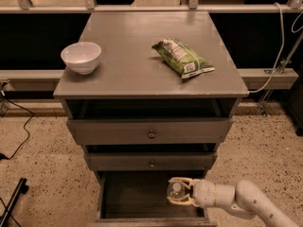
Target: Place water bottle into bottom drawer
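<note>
The water bottle (174,190) was held pinched in the gripper (176,192), low over the open bottom drawer (135,195), at its right side. Placing was judged under way; lowering, then release, would be called for.

arm low, outstretched | hand (173,192) — bottom right | fingers (179,179) clasp water bottle (175,189)
</note>
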Controlling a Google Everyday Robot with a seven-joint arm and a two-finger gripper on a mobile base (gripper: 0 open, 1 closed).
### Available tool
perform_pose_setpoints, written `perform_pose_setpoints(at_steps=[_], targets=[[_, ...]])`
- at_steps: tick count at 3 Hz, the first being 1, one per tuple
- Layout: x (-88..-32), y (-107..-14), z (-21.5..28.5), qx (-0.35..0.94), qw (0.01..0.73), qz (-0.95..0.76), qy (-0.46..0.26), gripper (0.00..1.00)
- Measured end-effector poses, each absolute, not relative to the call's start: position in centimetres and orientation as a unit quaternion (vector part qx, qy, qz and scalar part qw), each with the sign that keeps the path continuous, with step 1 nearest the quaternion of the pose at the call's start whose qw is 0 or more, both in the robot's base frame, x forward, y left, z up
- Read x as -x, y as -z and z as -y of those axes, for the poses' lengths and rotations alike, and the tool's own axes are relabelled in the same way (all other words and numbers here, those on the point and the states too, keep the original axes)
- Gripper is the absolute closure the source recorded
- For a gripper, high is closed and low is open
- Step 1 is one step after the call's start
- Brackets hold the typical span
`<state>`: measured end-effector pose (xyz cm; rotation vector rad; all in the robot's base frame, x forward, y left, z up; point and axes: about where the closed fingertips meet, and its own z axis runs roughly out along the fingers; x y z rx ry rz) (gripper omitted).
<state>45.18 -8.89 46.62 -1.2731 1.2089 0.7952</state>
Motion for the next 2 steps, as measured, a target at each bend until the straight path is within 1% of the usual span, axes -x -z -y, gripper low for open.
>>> perform_pose_setpoints(at_steps=[2], targets=[[-45.53, -45.56, 9.25, 0.535, 0.569, -0.528, -0.333, 1.00]])
